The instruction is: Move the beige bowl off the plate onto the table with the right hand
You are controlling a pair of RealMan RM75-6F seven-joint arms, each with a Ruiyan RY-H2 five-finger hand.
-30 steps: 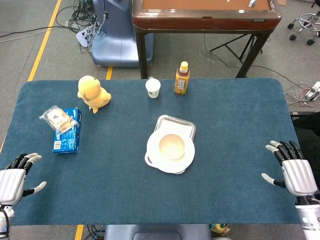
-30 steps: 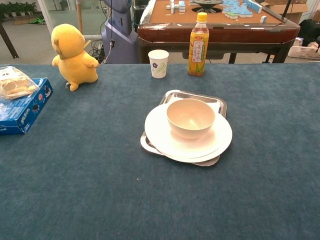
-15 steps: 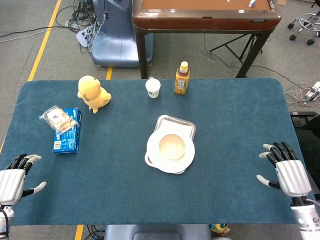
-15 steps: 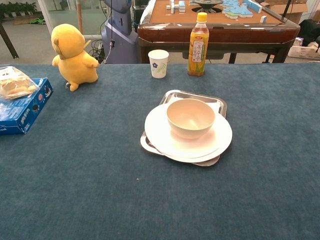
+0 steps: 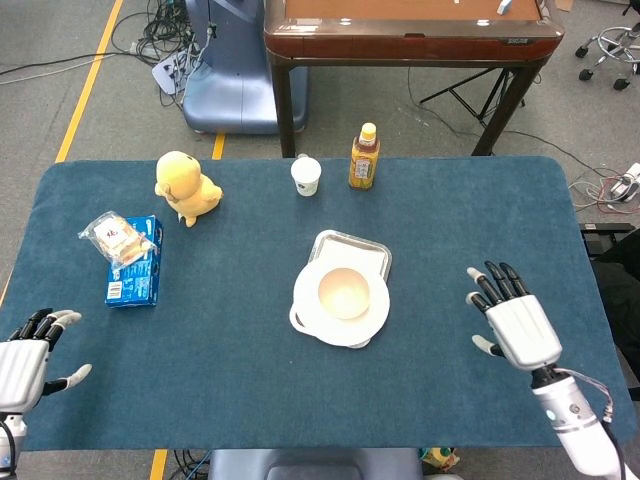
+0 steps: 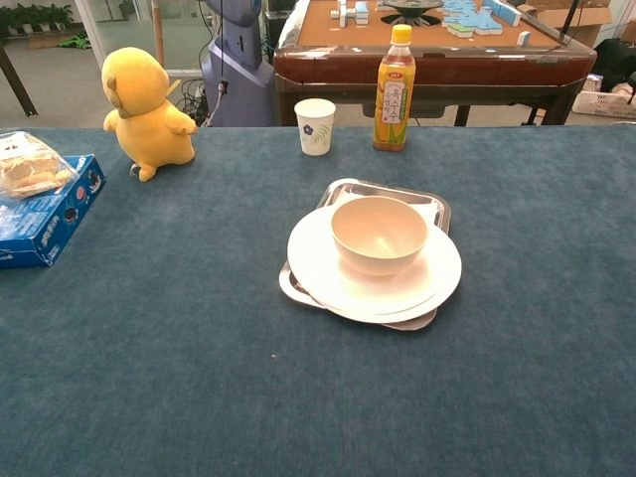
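Note:
A beige bowl (image 5: 344,292) (image 6: 379,234) stands upright in the middle of a white plate (image 5: 313,318) (image 6: 318,266). The plate lies on a metal tray (image 5: 345,246) (image 6: 434,211) near the table's centre. My right hand (image 5: 513,323) hovers over the table well to the right of the bowl, fingers spread and empty. At the near left corner my left hand (image 5: 28,357) hovers with its fingers apart, holding nothing. Neither hand shows in the chest view.
A paper cup (image 5: 306,176) (image 6: 315,125) and a tea bottle (image 5: 364,157) (image 6: 395,89) stand behind the tray. A yellow plush toy (image 5: 184,187) (image 6: 146,113) sits far left, and a blue box with a snack bag (image 5: 128,254) (image 6: 38,202) lies at the left edge.
My right hand has moved left and forward from the table's right edge toward the plate. The bowl, plate and left hand have not moved.

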